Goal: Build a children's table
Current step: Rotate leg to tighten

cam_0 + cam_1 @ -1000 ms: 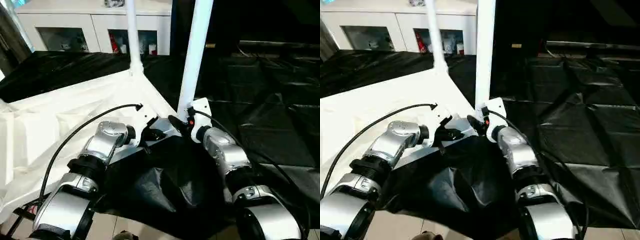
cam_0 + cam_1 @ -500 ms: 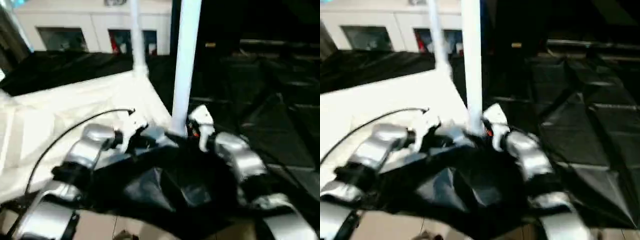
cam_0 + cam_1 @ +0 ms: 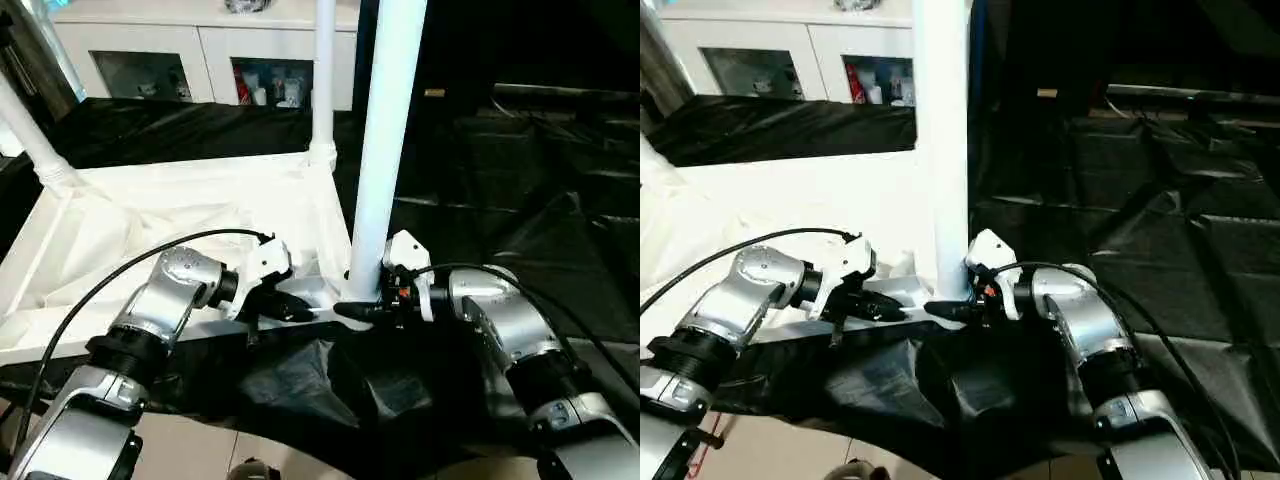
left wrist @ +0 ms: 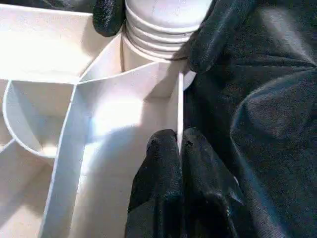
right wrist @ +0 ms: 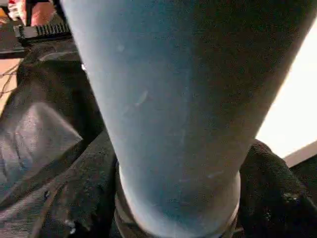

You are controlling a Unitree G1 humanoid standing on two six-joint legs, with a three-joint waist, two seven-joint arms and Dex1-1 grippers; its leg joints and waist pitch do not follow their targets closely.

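While the head cameras take in the whole upturned table top (image 3: 180, 215) lying on crinkled black sheeting (image 3: 520, 170), with white legs rising from its corners, the wrist cameras give the close detail. The left wrist view shows thin white ribs (image 4: 74, 129) dividing the underside into cells, a curved wall among them, and the left gripper (image 4: 181, 144) with its two black fingers pressed together on the thin edge wall (image 4: 179, 106) of the top (the wall sits right between the tips). Beyond, that view shows the ringed base of the near leg (image 4: 158, 25) seated in its corner socket, with the right gripper's fingers (image 4: 208, 34) on either side of it. From the right wrist, the smooth tapered tube (image 5: 178, 109) stands between dark fingers. From the head, the right gripper (image 3: 358, 308) is spread around the foot of the near leg (image 3: 385, 150), touching it. Behind stands a white cabinet (image 3: 200, 55) with glass doors.
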